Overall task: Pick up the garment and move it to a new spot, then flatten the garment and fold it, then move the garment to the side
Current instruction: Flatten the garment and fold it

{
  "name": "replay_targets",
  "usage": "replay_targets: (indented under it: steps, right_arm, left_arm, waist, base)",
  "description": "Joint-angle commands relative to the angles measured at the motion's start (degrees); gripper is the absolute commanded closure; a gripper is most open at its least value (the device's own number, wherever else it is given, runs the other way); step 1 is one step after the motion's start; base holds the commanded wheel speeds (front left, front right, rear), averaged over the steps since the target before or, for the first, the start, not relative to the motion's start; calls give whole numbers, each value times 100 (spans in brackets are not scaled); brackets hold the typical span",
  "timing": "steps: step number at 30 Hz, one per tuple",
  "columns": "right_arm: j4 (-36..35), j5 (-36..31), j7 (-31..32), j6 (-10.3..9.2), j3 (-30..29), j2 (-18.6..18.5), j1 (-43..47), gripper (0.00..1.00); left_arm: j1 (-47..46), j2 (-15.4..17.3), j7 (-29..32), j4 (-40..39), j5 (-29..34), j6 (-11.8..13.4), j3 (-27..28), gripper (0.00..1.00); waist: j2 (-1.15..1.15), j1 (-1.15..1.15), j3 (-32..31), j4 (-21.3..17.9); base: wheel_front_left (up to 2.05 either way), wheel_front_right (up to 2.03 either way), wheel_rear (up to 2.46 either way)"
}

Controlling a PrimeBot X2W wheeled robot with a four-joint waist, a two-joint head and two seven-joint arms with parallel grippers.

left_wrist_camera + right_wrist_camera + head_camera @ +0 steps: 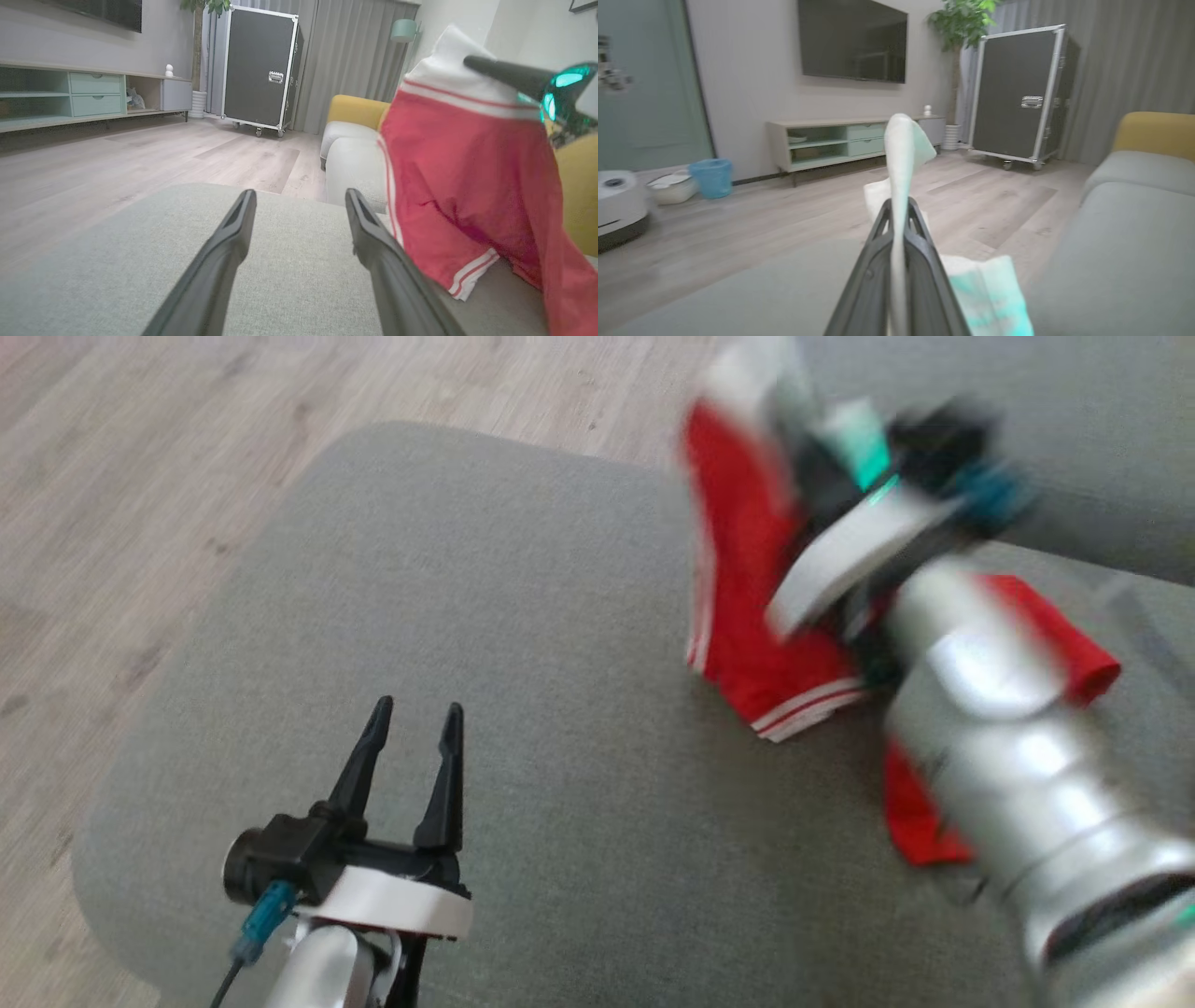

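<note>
Because the right claw point(899, 212) is pressed shut on the white top edge of the garment point(903, 144), the right wrist view has pale cloth standing up at 12 o'clock from between its fingers, with more bunched at 5 o'clock. Gripping that edge lets the rest hang free for the carry.

From the left wrist view, the left claw point(301, 196) is spread wide and holds nothing, low over the grey cushion point(140, 261). It is likely kept ready to take a second corner once flattening begins. At 3 o'clock there, the red body with white side stripes hangs down. Its lower hem apparently brushes the cushion, so it looks lifted but not wholly clear.

On the head view, the left claw sits at 7 o'clock and the garment at 2 o'clock, partly behind the blurred right arm point(1008, 737).
</note>
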Motion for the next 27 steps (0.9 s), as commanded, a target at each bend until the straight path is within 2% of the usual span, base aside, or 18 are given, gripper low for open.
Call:
replay_targets:
  steps: [1, 5, 10, 11, 12, 13, 18, 21, 24, 27]
  right_arm:
    - [-232, -17, -60, -5, 230, 191, 342, 100]
    - [-588, 114, -60, -5, 1288, 350, 1077, 100]
    - [-876, 593, -49, -5, 2667, 398, 1628, 100]
    - [-935, 677, -34, -5, 2928, 399, 1675, 93]
    - [-974, 740, -32, -5, 3159, 400, 1702, 14]
    - [-986, 790, 1, -5, 3394, 400, 1724, 0]
    - [-1120, 1004, 126, -5, 4046, 401, 1746, 0]
    - [-1197, 1084, 105, -5, 4096, 402, 1707, 0]
    - [-1246, 1312, 10, -5, 3879, 402, 1618, 0]
    - [-1233, 1387, -48, -5, 3302, 402, 1535, 0]
  left_arm:
    - [-131, 8, -46, -215, 46, 38, 237, 0]
    - [-54, 19, -46, -234, 126, 21, 334, 0]
    - [-28, 30, -46, -218, 187, -8, 377, 0]
    - [-29, 30, -46, -208, 195, -14, 370, 0]
    - [-31, 30, -46, -199, 201, -19, 365, 0]
    - [-34, 29, -46, -189, 206, -24, 357, 0]
    - [-37, 37, -46, -180, 223, -37, 390, 0]
    - [-37, 44, -46, -213, 224, -34, 462, 0]
    - [-21, 48, -46, -259, 223, -27, 549, 0]
    - [-12, 46, -46, -319, 227, -26, 620, 0]
  waist:
    - [0, 1, -134, -147]
    - [0, 1, -256, -277]
    - [0, 1, -335, -371]
    - [0, 1, -345, -380]
    - [0, 1, -353, -389]
    - [0, 1, -361, -397]
    - [0, 1, -366, -555]
    - [0, 1, -372, -723]
    - [0, 1, -385, -949]
    - [0, 1, -393, -1194]
  base:
    - [0, 0, 0]
    - [0, 0, 0]
    - [0, 0, 0]
    - [0, 0, 0]
    - [0, 0, 0]
    - [0, 0, 0]
    - [0, 0, 0]
    - [0, 0, 0]
    - [0, 0, 0]
    - [0, 0, 0]
